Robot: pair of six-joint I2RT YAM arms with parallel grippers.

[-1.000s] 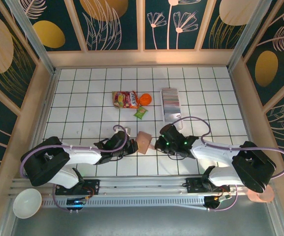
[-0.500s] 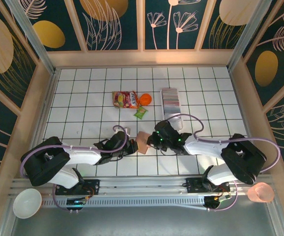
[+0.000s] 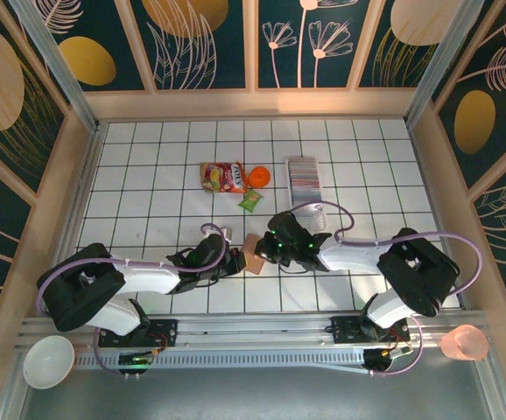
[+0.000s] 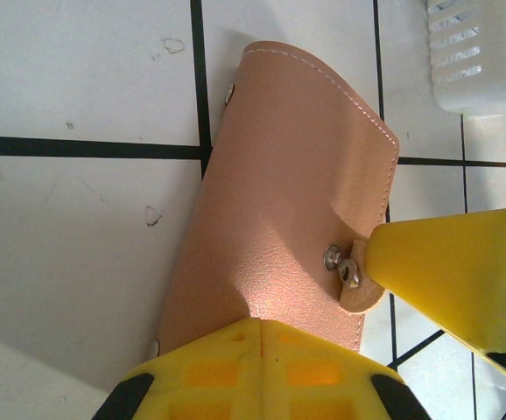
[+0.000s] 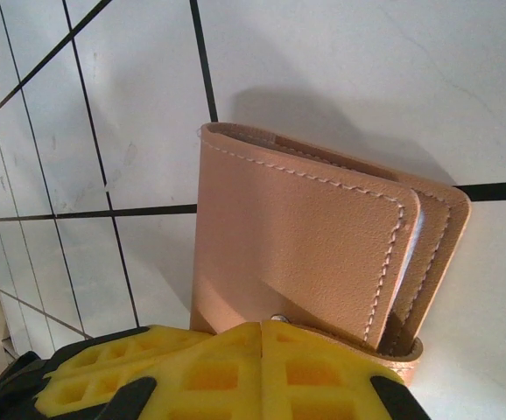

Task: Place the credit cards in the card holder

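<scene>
The salmon-pink card holder point(image 3: 253, 251) lies folded on the white tiles between my two grippers. Seen from the left wrist, the card holder point(image 4: 288, 192) has its snap tab point(image 4: 358, 289) undone and sticking out. My left gripper point(image 4: 260, 324) is shut, its tips pressed against the holder's near edge. My right gripper point(image 5: 262, 325) is shut too, its tips resting on the tab side of the card holder point(image 5: 305, 245). From above, the left gripper point(image 3: 234, 258) and right gripper point(image 3: 268, 248) flank the holder. The credit cards point(image 3: 304, 175) stand as a striped row farther back.
The cards sit in a long white tray point(image 3: 305, 210), whose slotted corner point(image 4: 476, 61) lies just beyond the holder. Snack packets point(image 3: 222, 177), an orange object point(image 3: 258, 177) and a green packet point(image 3: 250, 201) lie behind. A white bowl point(image 3: 47, 360) and a pink cup point(image 3: 463, 343) sit by the rail.
My right arm has swung left until its shut gripper reached the card holder's right side. The holder now sits pinched between both grippers. The left arm has stayed still.
</scene>
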